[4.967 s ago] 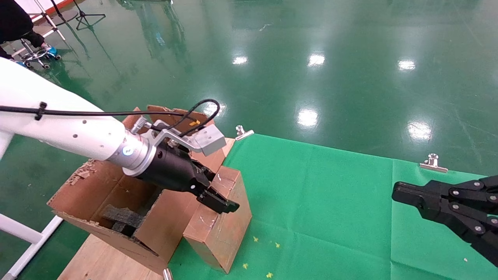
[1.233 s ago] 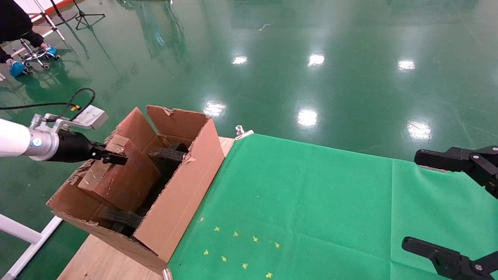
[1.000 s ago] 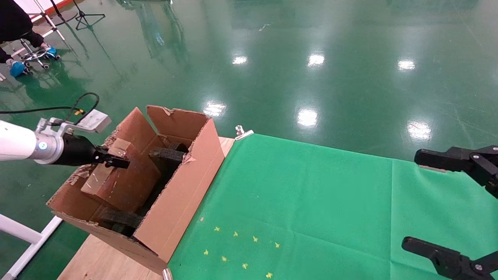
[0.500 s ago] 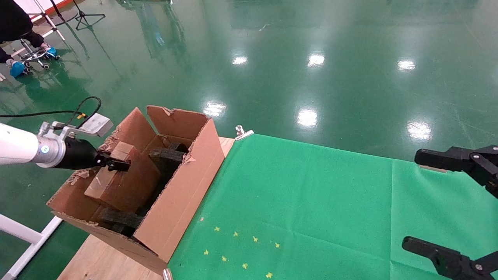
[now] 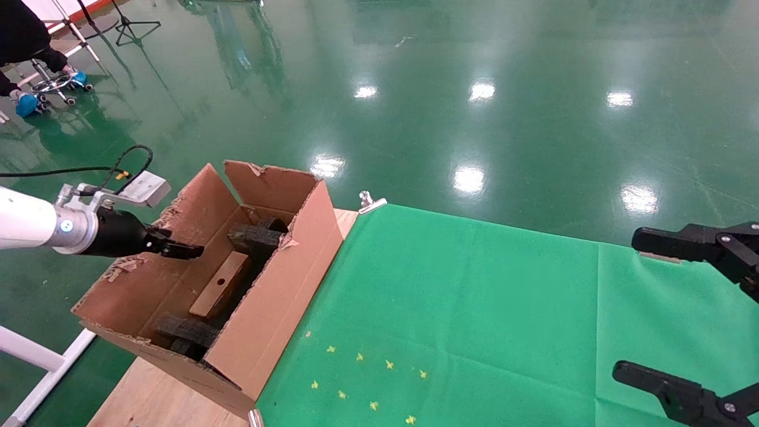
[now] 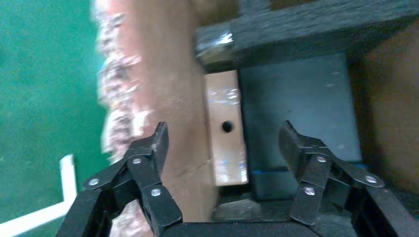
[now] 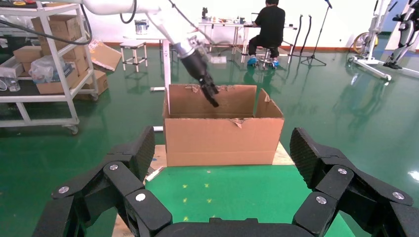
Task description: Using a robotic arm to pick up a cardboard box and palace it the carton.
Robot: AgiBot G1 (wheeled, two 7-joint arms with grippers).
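While my left gripper (image 5: 181, 251) is hovering over the left wall of the carton (image 5: 270, 296), I am seeing its jaws spread wide with nothing between them. The left wrist view is confirming this: both black fingers (image 6: 148, 168) are standing well apart, and the gripper (image 6: 225, 143) is looking down at a slant into the carton's inside. The white arm (image 5: 26, 225) is reaching in from the left edge, with its grey camera block (image 5: 144, 188) and black cable (image 5: 127, 163) riding above the wrist.

The cardboard box (image 5: 219, 286) is lying down inside the carton, showing me only a pale narrow face with a small round hole in it. It is sitting below the gripper and apart from it, between black foam pieces (image 5: 255, 236) at the far end and more foam (image 5: 181, 332) at the near end. In the left wrist view the same pale face (image 6: 226, 129) is lying along the carton's torn left wall (image 6: 118, 94), just under a dark foam bar (image 6: 306, 24).

The carton is resting on the wooden board (image 5: 148, 397) at the left edge of the green cloth (image 5: 474, 308), its flaps standing upright.

My right gripper (image 5: 691, 314) is idling over the right side of the cloth, jaws wide and holding nothing; its wrist view is looking across at the carton (image 7: 222, 133) with the left arm (image 7: 195, 54) dipping into it.
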